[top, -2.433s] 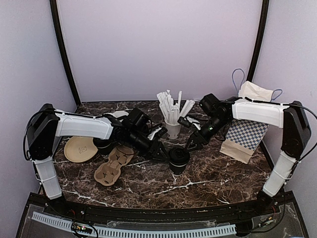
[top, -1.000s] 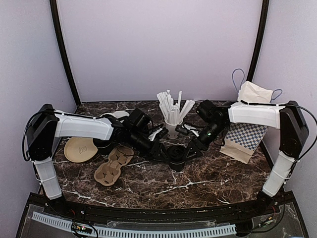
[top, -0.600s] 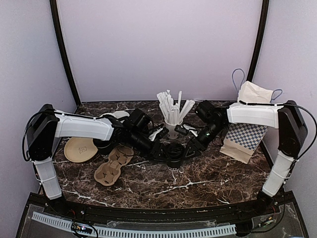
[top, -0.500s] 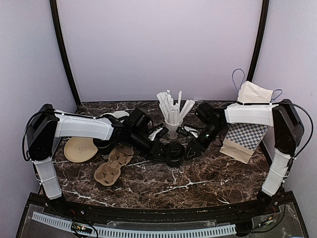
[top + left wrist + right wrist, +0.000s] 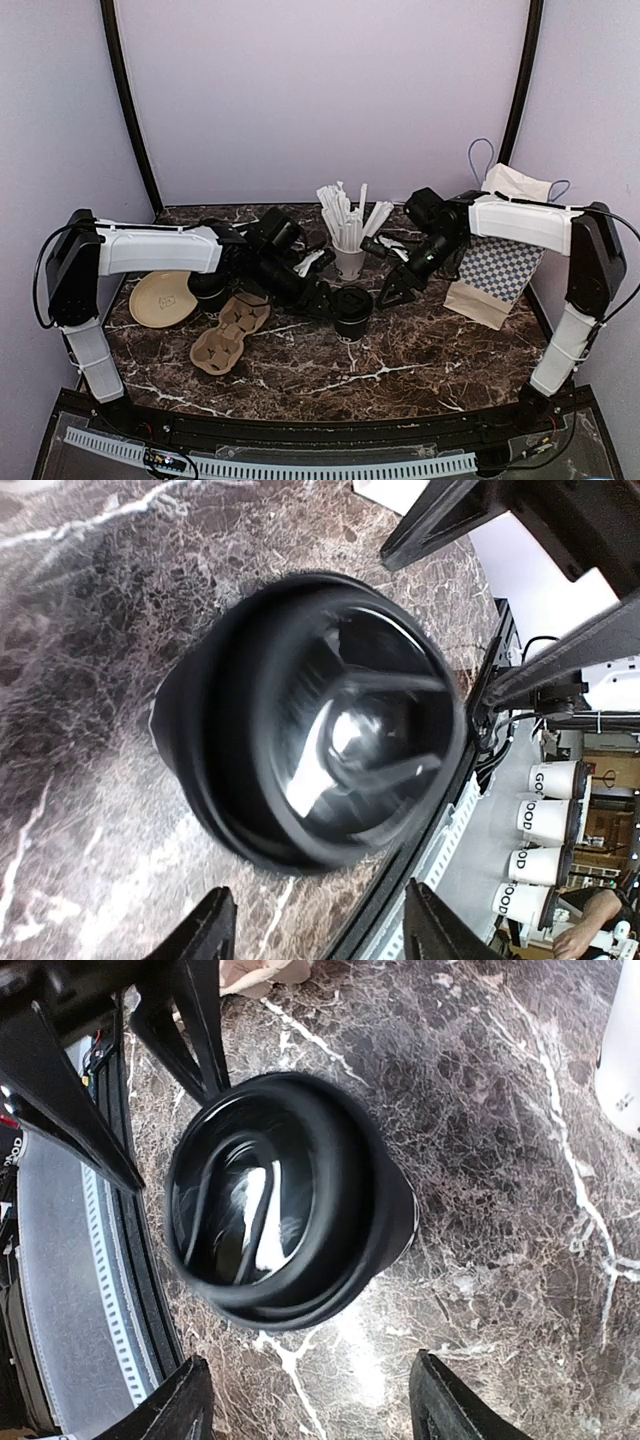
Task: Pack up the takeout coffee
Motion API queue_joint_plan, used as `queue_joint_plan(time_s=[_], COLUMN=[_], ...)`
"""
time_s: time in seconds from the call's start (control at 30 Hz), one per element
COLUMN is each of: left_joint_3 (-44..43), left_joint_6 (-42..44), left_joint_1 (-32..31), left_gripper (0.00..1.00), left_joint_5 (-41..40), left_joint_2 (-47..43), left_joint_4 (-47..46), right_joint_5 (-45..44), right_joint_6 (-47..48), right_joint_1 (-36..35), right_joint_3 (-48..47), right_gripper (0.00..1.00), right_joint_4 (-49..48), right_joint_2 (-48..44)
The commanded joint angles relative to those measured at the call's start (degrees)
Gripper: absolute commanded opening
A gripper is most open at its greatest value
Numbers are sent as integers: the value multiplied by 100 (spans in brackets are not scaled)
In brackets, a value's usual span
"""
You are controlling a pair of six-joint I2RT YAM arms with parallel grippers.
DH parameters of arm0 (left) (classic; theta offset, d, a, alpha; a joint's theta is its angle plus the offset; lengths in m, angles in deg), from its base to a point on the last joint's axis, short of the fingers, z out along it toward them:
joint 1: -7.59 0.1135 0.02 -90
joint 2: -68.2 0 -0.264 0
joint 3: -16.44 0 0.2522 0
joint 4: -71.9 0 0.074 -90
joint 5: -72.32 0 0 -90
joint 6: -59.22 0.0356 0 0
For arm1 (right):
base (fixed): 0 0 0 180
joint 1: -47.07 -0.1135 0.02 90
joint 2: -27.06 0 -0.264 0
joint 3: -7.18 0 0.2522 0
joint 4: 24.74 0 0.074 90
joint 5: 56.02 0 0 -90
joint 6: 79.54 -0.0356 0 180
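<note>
Coffee first, seen from above: the takeout coffee (image 5: 352, 308) stands upright on the marble table (image 5: 420, 350), lid on, between my two grippers. My left gripper (image 5: 322, 298) sits just beside it on its left; my right gripper (image 5: 393, 293) is near it on its right, with a gap showing. Behind the coffee is the white straw cup (image 5: 349, 262). Well to the coffee's right a paper bag (image 5: 497, 270) with a blue checked panel leans back. To its left lie a brown pulp cup carrier (image 5: 230, 332) and, farther left, a tan plate (image 5: 160, 299) with a small mark too tiny to read.

From my left wrist, the takeout coffee (image 5: 330, 720) fills the middle, blurred, its glossy lid facing the lens. My fingers (image 5: 212, 930) are spread wide and short of it — the left gripper (image 5: 318, 932) clamps nothing. Beyond the coffee, past the table edge, stand white cups (image 5: 548, 780) printed "GOOD".

From my right wrist, the coffee (image 5: 290, 1200) stands ahead of my fingers (image 5: 440, 1400), which are also wide apart — the right gripper (image 5: 315, 1405) is not touching it. No writing shows on the lid.
</note>
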Motion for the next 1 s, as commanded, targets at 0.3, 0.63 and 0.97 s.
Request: queue_joint_plan(time_s=[0.3,0.63,0.97], left_joint_3=[102,-282,-317], left_joint_6=[-262,-346,-298], left_joint_1=[747,792,638], left_gripper=[44,42,57], left_joint_5=[-417,65,358], left_joint_2=[-860,-191,90], left_joint_4=[-256,-754,-1016], right_joint_5=[532,978,935], right_joint_6=[-341,-510,-536], right_joint_1=[190,199,148], right_joint_3=[-181,9,-66], right_gripper=[57,58,69], right_joint_4=[213,119,52], right_joint_2=[45,231,463])
